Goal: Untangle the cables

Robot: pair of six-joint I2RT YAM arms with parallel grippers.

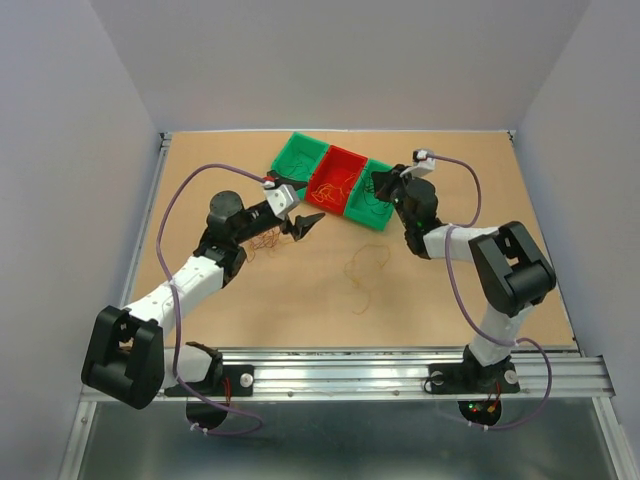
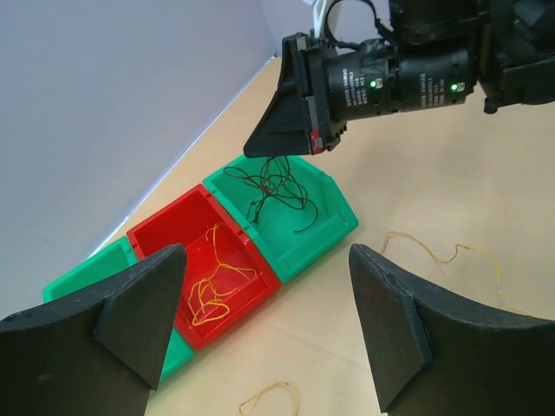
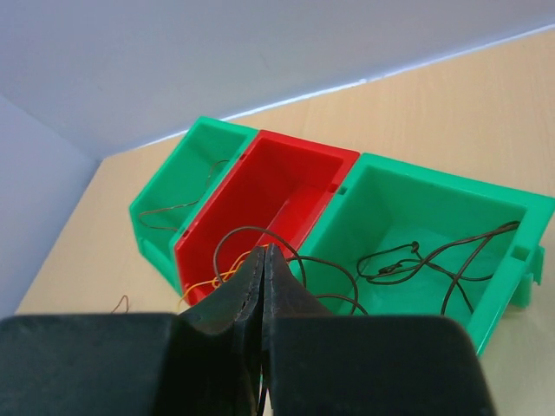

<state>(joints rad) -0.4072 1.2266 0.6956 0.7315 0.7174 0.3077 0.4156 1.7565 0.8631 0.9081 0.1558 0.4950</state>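
Observation:
My right gripper is shut on a dark thin cable strand whose loops curl out past the fingertips. In the left wrist view the right gripper holds that dark clump dangling over the right green bin. More dark strands lie inside that bin. Orange-yellow strands lie in the red bin. My left gripper is open and empty, above the table in front of the bins. From above, the left gripper and right gripper flank the red bin.
The left green bin holds one thin brownish strand. Loose orange strands lie on the table. A small reddish wire clump lies by the left arm. Walls enclose the table on three sides.

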